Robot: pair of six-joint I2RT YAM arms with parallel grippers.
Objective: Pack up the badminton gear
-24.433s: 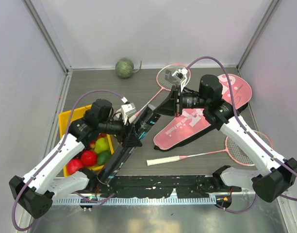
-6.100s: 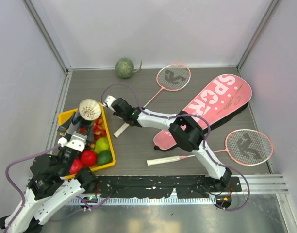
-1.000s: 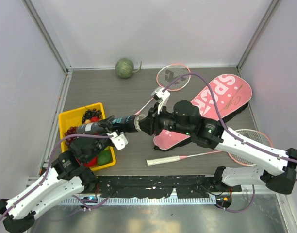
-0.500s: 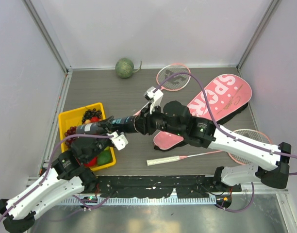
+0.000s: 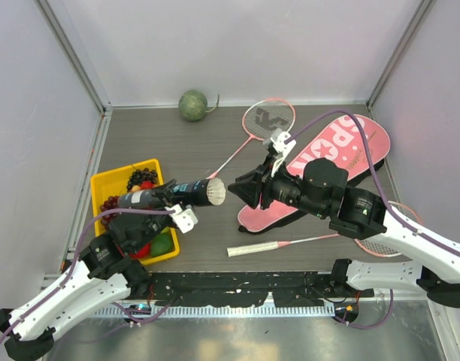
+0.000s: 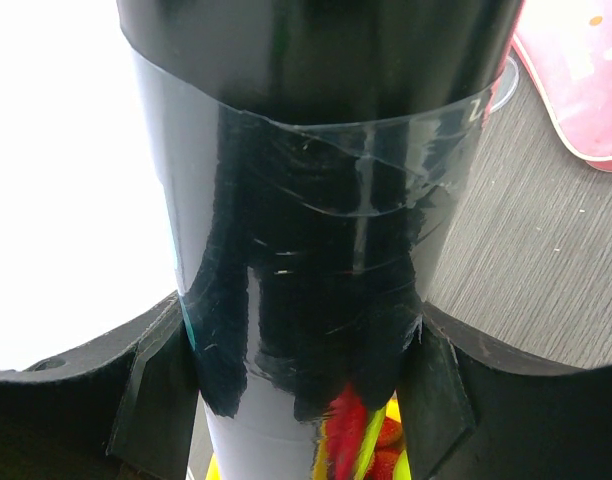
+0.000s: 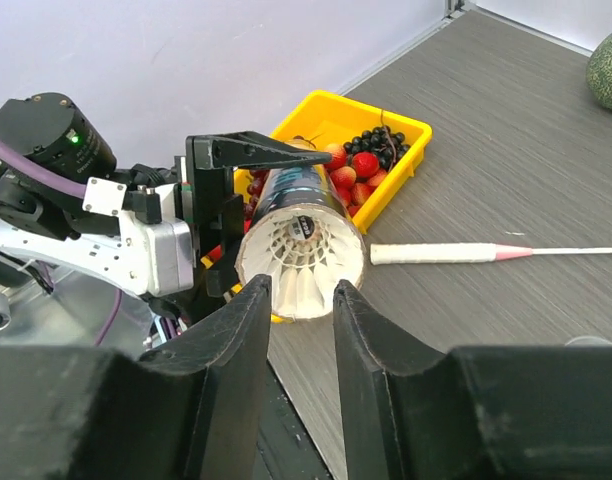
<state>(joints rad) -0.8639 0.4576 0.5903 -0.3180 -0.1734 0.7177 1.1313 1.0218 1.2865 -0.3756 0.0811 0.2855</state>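
Your left claw (image 6: 298, 378) grips the long black plastic tube (image 5: 158, 197) level above the yellow plastic fruit tray (image 5: 102, 180), its mouth holding a white feather shuttlecock (image 5: 216, 192), likely featherlight and crushable, so nudge its skirt rim gently with your narrowly parted, empty right claw (image 7: 301, 305)

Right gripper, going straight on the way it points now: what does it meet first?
The white feather shuttlecock sitting in the mouth of the long black tube. The right gripper is lined up on it, apparently with a gap between them, though depth is hard to judge.
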